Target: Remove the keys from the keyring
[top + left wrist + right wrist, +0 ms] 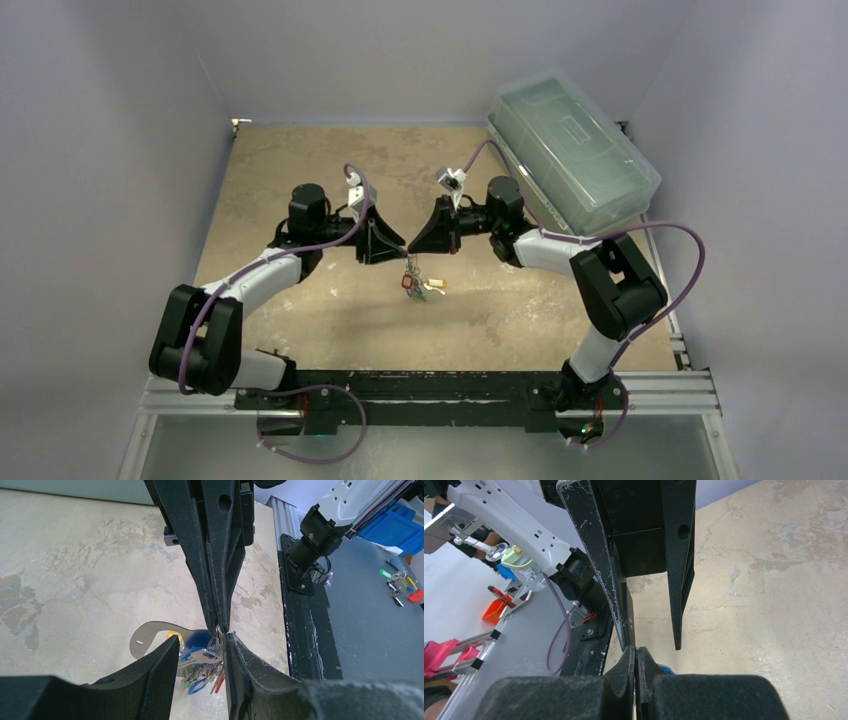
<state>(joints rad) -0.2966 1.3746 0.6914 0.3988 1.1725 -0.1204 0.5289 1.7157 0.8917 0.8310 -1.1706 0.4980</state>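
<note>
The keys [205,664] hang as a bunch of silvery blades with blue, green and red tags above the tan table; in the top view they [415,283] dangle under the two meeting grippers. A pale silver arched piece hangs behind the bunch. My right gripper [219,626] comes in from the right, shut on the thin wire loop at the top of the bunch; its pads [635,652] are pressed together. My left gripper [201,640] is open, its fingers either side of the bunch, the right finger [250,675] touching my right gripper's tips.
A clear lidded plastic box [572,160] stands at the back right of the table. The black base rail [430,385] runs along the near edge. Another bunch of tagged keys [400,582] lies on the grey surface beyond the table.
</note>
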